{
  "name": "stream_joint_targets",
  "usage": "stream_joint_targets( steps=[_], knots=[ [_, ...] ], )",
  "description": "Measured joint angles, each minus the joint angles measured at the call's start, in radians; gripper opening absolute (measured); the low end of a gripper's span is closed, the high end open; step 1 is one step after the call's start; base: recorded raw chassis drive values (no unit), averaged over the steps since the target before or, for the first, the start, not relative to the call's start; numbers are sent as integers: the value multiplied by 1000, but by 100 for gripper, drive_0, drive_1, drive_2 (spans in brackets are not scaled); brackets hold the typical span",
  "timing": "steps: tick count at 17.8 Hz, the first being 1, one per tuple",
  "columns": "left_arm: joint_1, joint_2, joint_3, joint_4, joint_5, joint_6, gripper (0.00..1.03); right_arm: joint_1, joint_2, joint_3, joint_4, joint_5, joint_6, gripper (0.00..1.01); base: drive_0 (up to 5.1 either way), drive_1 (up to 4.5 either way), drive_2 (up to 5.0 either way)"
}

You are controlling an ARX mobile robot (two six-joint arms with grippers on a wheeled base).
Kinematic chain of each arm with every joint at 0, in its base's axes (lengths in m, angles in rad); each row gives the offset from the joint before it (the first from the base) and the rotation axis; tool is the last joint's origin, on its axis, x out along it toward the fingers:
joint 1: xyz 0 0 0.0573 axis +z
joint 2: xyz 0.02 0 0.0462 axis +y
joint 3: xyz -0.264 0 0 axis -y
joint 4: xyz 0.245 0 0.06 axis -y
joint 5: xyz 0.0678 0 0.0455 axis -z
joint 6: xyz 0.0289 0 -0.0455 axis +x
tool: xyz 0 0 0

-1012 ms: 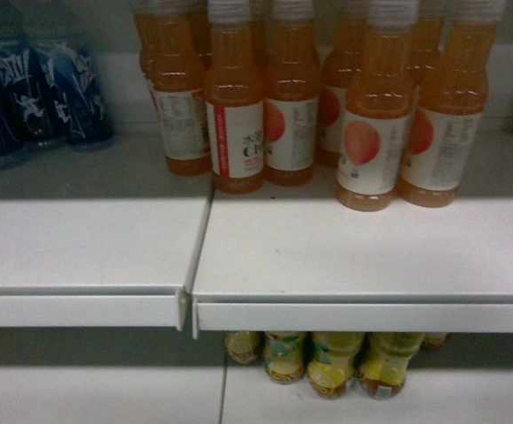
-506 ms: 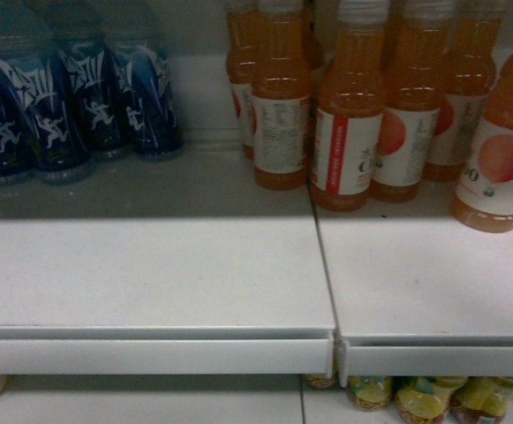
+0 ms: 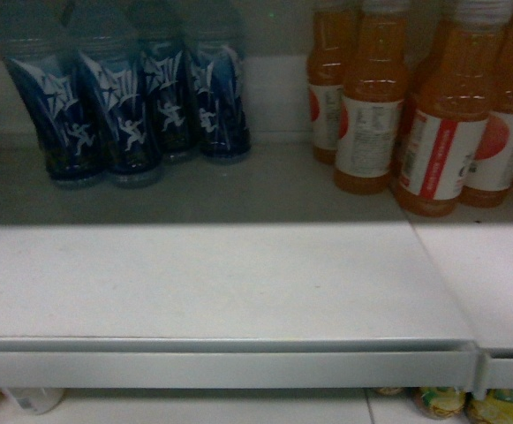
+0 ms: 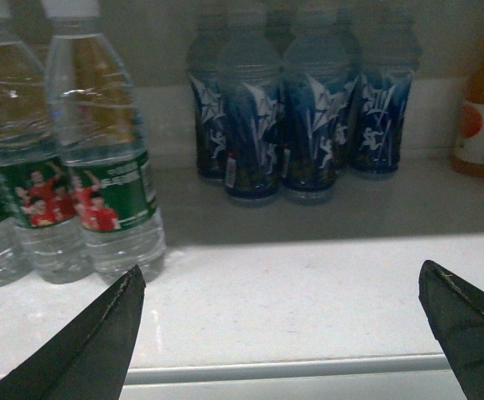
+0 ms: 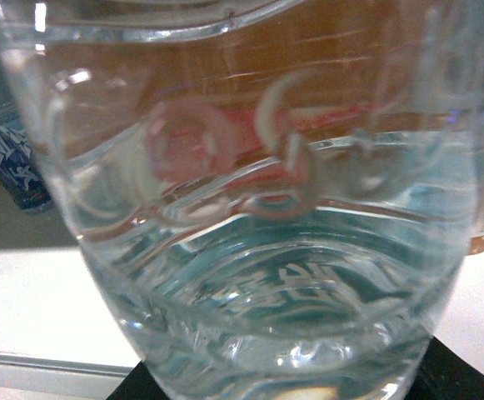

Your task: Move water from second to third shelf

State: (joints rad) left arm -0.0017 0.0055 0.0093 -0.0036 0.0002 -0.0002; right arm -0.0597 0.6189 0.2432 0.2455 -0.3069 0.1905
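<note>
Right wrist view is filled by a clear water bottle (image 5: 242,208) held close in the right gripper (image 5: 283,385), whose fingers are mostly hidden beneath it. The left gripper (image 4: 283,333) hangs wide open before the white shelf (image 4: 291,292), more water bottles (image 4: 100,167) at its left, blue bottles (image 4: 300,125) behind.

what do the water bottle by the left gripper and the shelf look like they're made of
Water bottle: likely thin clear plastic, glossy; you see through its ribbed wall, and a printed green film label wraps it. Shelf: seemingly white painted sheet metal, smooth with a soft sheen and a folded front lip; laminate can't be excluded.
</note>
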Motion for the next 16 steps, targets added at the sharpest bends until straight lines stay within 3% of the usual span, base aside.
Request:
stream_joint_targets(
  steps=[16],
  knots=[
    [2, 0, 0, -3, -1, 0, 98, -1, -4, 2, -4, 0, 0, 42, -483, 271, 217]
  ],
)
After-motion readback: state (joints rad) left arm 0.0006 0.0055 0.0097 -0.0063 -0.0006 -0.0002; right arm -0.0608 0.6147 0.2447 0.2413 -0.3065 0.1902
